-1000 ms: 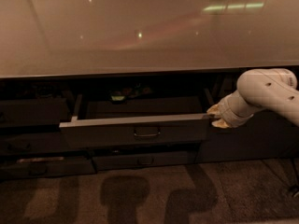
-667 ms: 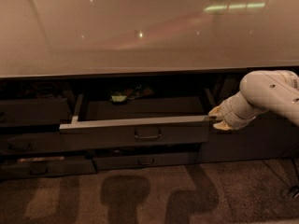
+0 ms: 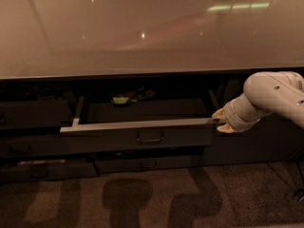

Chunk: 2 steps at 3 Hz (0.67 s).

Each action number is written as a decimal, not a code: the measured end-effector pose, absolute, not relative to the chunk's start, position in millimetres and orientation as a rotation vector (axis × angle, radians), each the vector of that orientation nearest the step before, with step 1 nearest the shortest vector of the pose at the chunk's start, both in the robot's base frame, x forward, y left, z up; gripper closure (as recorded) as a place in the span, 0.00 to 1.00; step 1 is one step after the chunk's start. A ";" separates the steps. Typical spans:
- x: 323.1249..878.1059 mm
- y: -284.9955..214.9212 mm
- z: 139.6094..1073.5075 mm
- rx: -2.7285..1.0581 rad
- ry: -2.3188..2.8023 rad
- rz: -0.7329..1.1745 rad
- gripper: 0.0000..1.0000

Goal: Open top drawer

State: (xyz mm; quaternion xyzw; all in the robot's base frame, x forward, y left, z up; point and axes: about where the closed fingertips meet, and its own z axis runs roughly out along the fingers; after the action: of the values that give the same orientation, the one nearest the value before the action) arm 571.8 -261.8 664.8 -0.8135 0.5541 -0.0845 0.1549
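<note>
Camera view: top drawer (image 3: 109,137) sits partway open under table (image 3: 142,37), mid-row, loop handle (image 3: 150,137) at centre. Greenish item (image 3: 121,99) inside, toward 12 o'clock. Claw (image 3: 219,121) at drawer's 3 o'clock end, pinching front's top corner.

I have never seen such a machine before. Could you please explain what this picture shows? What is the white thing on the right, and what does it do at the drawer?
The white thing is the arm of a mobile robot. At its tip is the gripper, its "hand", which sits at the right end of the top drawer. There is one camera. It faces the cabinet from the front and a little above; where it is mounted cannot be told. The top drawer stands partly pulled out under a pale, shiny counter. The gripper is not on its small handle. At the back of the drawer lies a greenish thing, too dim to name. Below is a lower drawer.
</note>
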 end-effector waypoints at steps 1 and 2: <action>565.5 -258.8 664.0 -2.334 1.558 -0.238 1.00; 565.4 -259.1 666.1 -2.334 1.558 -0.238 1.00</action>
State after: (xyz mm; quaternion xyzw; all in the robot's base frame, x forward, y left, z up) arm 565.4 -259.1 666.1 -0.8179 0.5459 -0.0833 0.1617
